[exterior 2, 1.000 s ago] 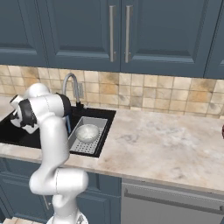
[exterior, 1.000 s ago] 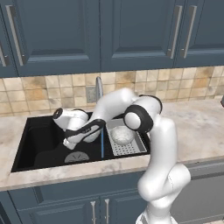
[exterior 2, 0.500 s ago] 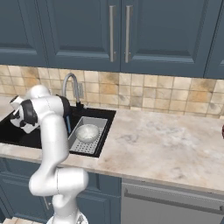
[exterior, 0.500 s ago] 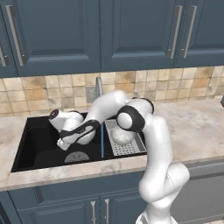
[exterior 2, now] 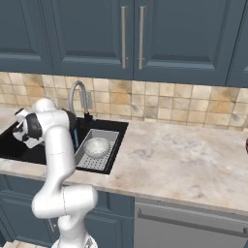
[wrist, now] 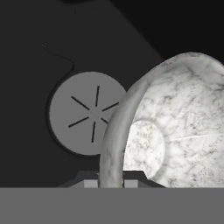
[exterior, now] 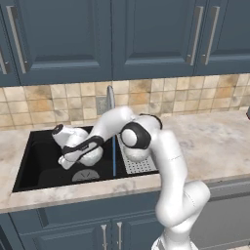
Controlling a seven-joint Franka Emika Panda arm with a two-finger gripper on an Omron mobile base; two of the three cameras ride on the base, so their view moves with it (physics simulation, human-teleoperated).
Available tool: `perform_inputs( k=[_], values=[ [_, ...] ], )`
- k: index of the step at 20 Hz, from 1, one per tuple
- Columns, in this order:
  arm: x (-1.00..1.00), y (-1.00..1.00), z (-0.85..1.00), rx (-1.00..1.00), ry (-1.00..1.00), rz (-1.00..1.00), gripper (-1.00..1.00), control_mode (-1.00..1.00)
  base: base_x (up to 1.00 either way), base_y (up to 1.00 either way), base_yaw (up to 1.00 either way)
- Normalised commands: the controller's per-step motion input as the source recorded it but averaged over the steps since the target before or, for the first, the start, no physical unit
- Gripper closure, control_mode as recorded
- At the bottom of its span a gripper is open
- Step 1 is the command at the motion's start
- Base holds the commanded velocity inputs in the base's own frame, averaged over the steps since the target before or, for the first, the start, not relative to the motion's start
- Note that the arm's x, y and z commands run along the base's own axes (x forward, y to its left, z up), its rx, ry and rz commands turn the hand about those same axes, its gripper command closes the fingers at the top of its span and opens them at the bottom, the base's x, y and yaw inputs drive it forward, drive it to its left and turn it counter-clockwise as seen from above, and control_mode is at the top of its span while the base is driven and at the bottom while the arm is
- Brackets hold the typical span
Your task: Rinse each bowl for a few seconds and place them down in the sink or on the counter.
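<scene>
Bowl (wrist: pixel 175 127) number one hangs inside the sink (exterior: pixel 44 166), and we see the claw (wrist: pixel 110 181) clenched on its rim. In the hand view the two fingertips (wrist: pixel 89 183) pinch the rim's edge at 6 o'clock, one on each side of the thin wall. The bowl is tipped on its side, its hollow facing 3 o'clock in that view and its round base ring showing inside. Its rim runs as an arc from 6 o'clock up to 1 o'clock.

The drain (wrist: pixel 87 114) sits behind the bowl at about 9 o'clock from it, flat on the dark sink floor.

From the left base view we see the held bowl (exterior: pixel 90 152) above the sink floor, just over the drain (exterior: pixel 85 175), with the arm's wrist wrapped across it. We cannot tell from there how the claw stands.

The second bowl (exterior 2: pixel 97 147) sits upright in the tray (exterior 2: pixel 92 162), which rests in the sink's right part. In the left base view this bowl (exterior: pixel 136 155) is partly hidden behind the arm's elbow. The faucet (exterior 2: pixel 77 94) rises at 12 o'clock behind the tray. The counter (exterior 2: pixel 184 160) lies at 3 o'clock from the sink.
</scene>
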Motion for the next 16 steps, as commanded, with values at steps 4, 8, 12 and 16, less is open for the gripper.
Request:
perform_inputs(
  k=[4, 8, 12, 16],
  values=[
    [0.26, 0.19, -0.31, 0.04, 0.03, -0.1, 1.0, -1.0, 0.0, 0.0, 0.0],
    [0.29, 0.17, -0.33, 0.01, 0.0, -0.08, 1.0, -1.0, 0.0, 0.0, 0.0],
    [0.32, 0.17, -0.36, 0.0, 0.0, -0.07, 1.0, -1.0, 0.0, 0.0, 0.0],
    [0.34, 0.18, -0.43, 0.0, 0.01, -0.06, 1.0, -1.0, 0.0, 0.0, 0.0]
  ],
)
